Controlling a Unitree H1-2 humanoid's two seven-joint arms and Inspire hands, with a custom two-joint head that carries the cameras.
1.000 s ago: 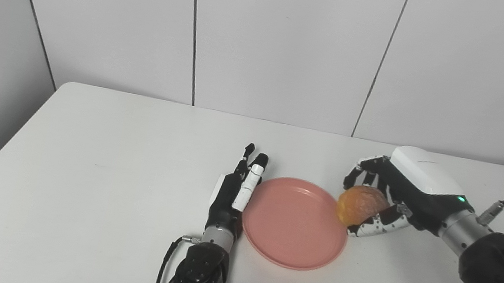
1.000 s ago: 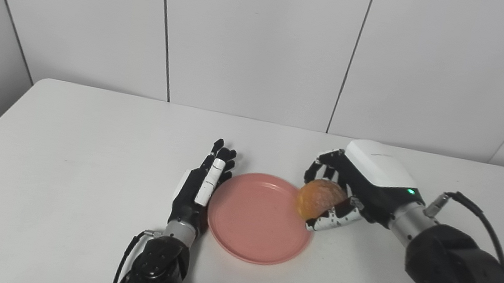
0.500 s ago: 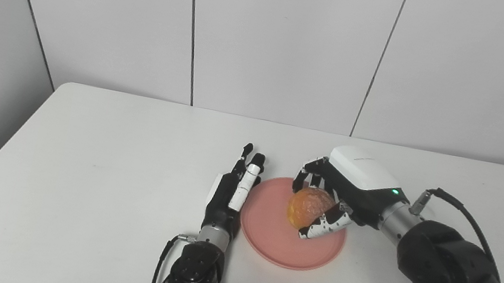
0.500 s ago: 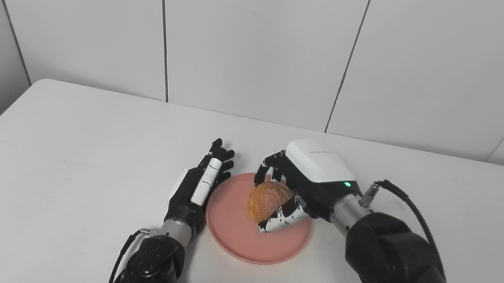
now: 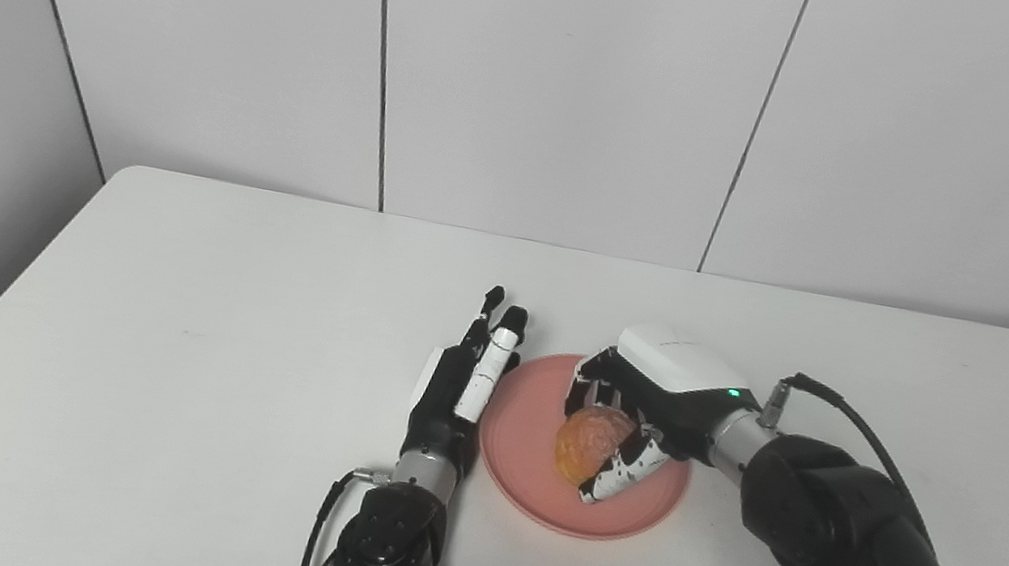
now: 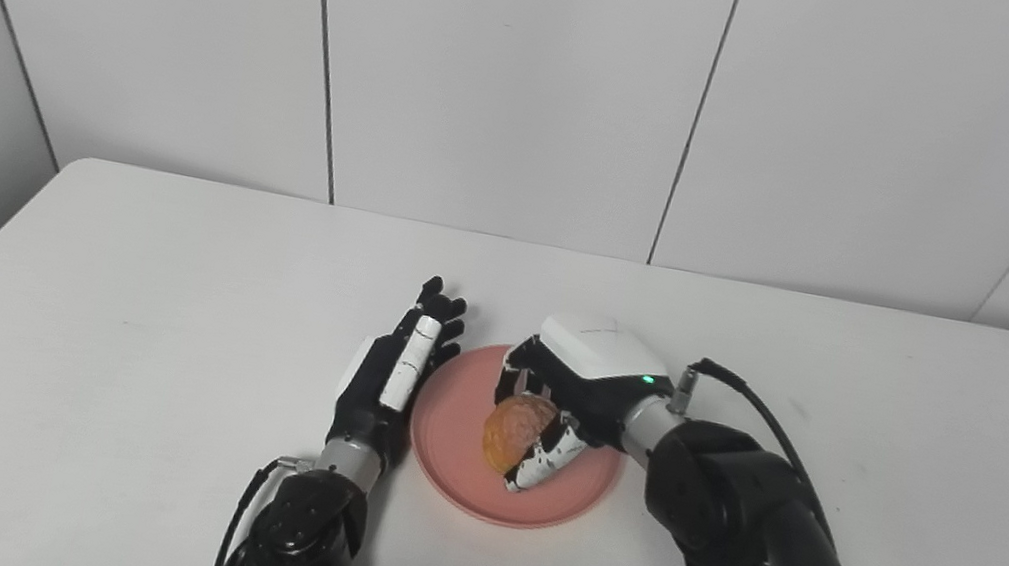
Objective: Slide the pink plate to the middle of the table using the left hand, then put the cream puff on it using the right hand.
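Cream puff going down onto the plate

Placing is the step I am working on. My right hand (image 5: 635,415) is gripping the round golden-brown cream puff (image 5: 589,438), fingers curled around it from above and behind, and I am holding it over the middle of the shallow round pink plastic plate (image 5: 526,464). Whether the puff is touching the plate or just above it, I cannot tell. My left hand (image 5: 463,383) is lying flat with fingers straight and apart, holding nothing, edge-on just beside the plate's left rim. The plate is sitting near the centre of the white table (image 5: 150,348), so I judge the sliding done. Next I am expecting to spread the right fingers and lift clear without dragging the puff.

From the right eye, more of the puff's left face (image 6: 509,434) is showing; from the left eye, more of the plate's bare near rim.
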